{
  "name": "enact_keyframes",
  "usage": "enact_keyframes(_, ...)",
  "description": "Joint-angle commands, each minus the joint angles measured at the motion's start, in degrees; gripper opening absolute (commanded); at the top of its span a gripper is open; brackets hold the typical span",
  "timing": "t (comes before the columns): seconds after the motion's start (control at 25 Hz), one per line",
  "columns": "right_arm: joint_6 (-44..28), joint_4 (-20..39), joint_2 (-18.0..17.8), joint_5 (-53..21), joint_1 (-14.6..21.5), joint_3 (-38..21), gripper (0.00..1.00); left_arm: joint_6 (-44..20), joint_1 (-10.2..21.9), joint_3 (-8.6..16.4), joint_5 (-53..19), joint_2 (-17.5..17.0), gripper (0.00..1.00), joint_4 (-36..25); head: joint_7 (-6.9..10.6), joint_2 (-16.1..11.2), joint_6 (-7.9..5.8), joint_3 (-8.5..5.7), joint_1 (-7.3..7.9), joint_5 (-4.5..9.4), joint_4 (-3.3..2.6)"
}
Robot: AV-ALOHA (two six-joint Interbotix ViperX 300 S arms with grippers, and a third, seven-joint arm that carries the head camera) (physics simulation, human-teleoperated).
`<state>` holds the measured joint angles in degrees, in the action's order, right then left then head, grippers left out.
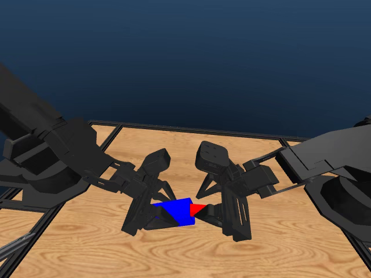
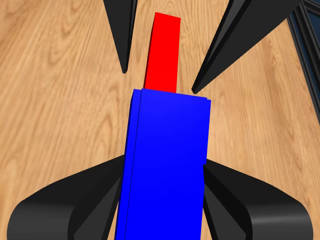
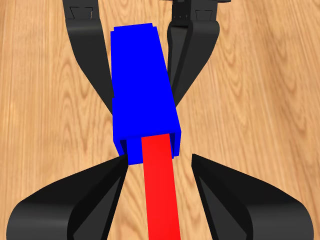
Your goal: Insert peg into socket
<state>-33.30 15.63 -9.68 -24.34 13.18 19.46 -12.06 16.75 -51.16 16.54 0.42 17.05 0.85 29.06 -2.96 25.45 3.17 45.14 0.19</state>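
The blue socket (image 1: 175, 211) hangs just above the table, with my left gripper (image 1: 157, 212) shut on it. My right gripper (image 1: 213, 211) is open around the red peg (image 1: 197, 209), of which only a short tip shows in the head view. In the right wrist view the peg (image 3: 161, 192) runs between my right gripper's (image 3: 159, 164) jaws and enters the hollow end of the socket (image 3: 142, 87). The left wrist view shows the socket (image 2: 167, 165) clamped in my left gripper (image 2: 165, 167), the peg (image 2: 162, 55) sticking out of its far end.
A wooden table (image 1: 87, 243) lies below both grippers, framed by a dark rail (image 1: 191, 130) at its far edge. The two arms (image 1: 52, 159) (image 1: 330, 168) reach in from either side and meet at the middle.
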Motion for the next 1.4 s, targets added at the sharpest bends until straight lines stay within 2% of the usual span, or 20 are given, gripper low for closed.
enact_keyframes(0.04,-1.29,-1.07,5.30,4.79,-1.04,4.19,1.00,0.46,0.66,0.07,3.94,-1.91,0.00,0.91,0.04,1.00,-0.46,-0.51,0.97,-1.14,0.15)
enact_keyframes(0.24,-3.13,-2.04,7.74,3.97,-0.73,9.24,1.00,0.57,0.78,-1.70,4.35,-1.80,0.00,1.28,0.54,1.35,-0.66,-0.54,1.54,-1.40,0.24)
enact_keyframes(0.36,-5.24,-2.89,9.47,4.03,-0.02,12.68,1.00,0.91,0.93,-1.34,5.89,-2.59,0.00,2.19,0.73,1.41,-0.86,-0.56,1.87,-1.58,0.27)
enact_keyframes(0.4,-6.00,-2.98,9.22,3.99,0.53,14.01,1.00,1.29,0.97,-1.93,5.47,-2.27,0.00,2.35,0.83,1.40,-1.01,-0.57,1.89,-1.63,0.24)
enact_keyframes(0.64,-10.67,-3.41,11.17,5.71,1.34,19.06,1.00,2.01,1.02,-2.20,5.93,-1.97,0.00,2.86,1.77,1.33,-1.61,-0.70,1.56,-1.97,-0.03)
enact_keyframes(0.68,-11.05,-3.28,11.10,5.92,1.45,19.90,0.00,2.07,1.71,-2.01,6.03,-2.13,0.00,2.64,1.90,1.35,-1.68,-0.70,1.42,-1.96,-0.09)
enact_keyframes(0.76,-10.90,-2.80,10.36,5.89,1.68,19.16,0.00,1.64,0.82,-1.47,6.66,-2.85,0.00,2.80,2.02,1.38,-1.71,-0.68,1.17,-1.96,-0.17)
enact_keyframes(0.84,-10.71,-1.24,9.79,5.31,1.43,17.51,0.00,1.93,1.11,-2.32,7.09,-1.81,0.00,3.10,1.97,1.43,-1.63,-0.67,0.89,-1.88,-0.22)
enact_keyframes(1.04,-9.28,0.45,8.69,5.50,1.02,12.52,0.00,2.08,0.92,-1.30,6.69,-2.20,0.00,3.08,1.95,1.46,-1.56,-0.64,0.61,-1.84,-0.28)
enact_keyframes(1.16,-7.29,0.26,6.58,6.03,1.00,9.41,0.00,1.97,1.19,-1.31,6.30,-1.56,0.00,2.87,1.77,1.33,-1.57,-0.63,0.77,-1.76,-0.23)
enact_keyframes(1.2,-6.78,0.49,5.41,6.15,0.82,8.79,0.00,1.77,0.86,-2.01,6.61,-1.29,0.00,3.27,1.82,1.29,-1.55,-0.65,0.81,-1.70,-0.22)
enact_keyframes(1.4,-3.41,-1.42,1.33,10.46,-0.20,4.42,0.00,2.24,1.25,-1.26,7.25,-1.93,0.00,3.33,1.72,1.21,-1.62,-0.64,1.24,-1.64,-0.11)
